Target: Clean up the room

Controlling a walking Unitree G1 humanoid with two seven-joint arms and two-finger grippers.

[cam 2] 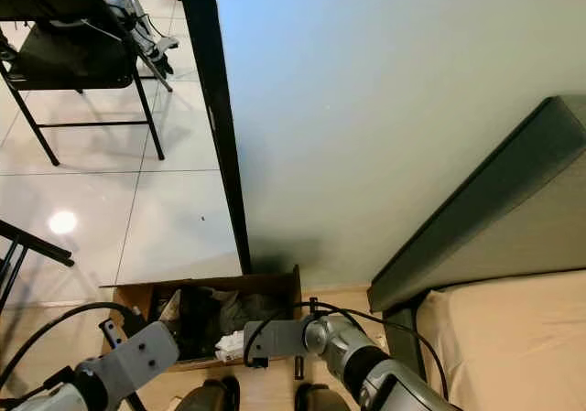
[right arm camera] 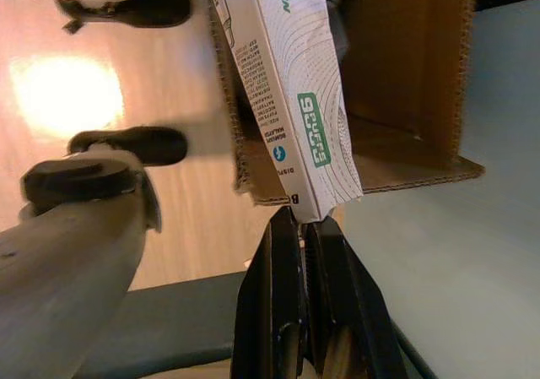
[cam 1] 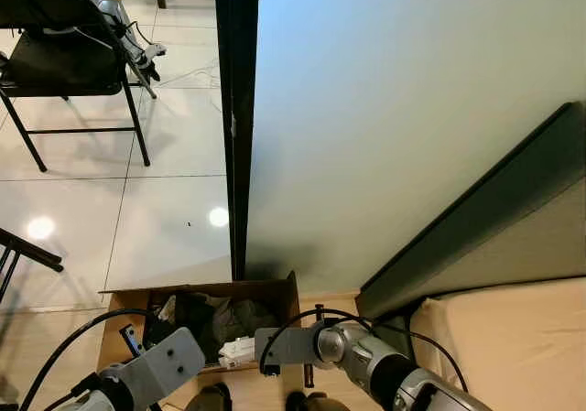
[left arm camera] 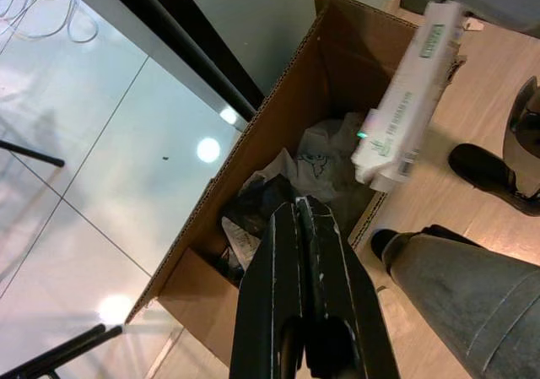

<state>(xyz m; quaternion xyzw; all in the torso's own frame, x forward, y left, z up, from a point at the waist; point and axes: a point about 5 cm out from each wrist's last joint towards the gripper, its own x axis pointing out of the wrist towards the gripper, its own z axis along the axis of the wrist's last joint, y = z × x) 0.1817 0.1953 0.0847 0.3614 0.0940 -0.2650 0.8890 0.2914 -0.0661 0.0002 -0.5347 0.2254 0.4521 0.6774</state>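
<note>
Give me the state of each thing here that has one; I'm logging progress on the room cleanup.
Cardboard box: open, partly filled with crumpled bags and paper.
White carton: gripped at one end, held over the box.
Right gripper: shut on the white carton.
Left gripper: shut, empty, above the box.
Black chair: upright on the tiles.

Corrugated cardboard box (left arm camera: pixel 278 117), glossy floor tiles (cam 1: pixel 165 219), printed paper carton (right arm camera: pixel 291 83).
</note>
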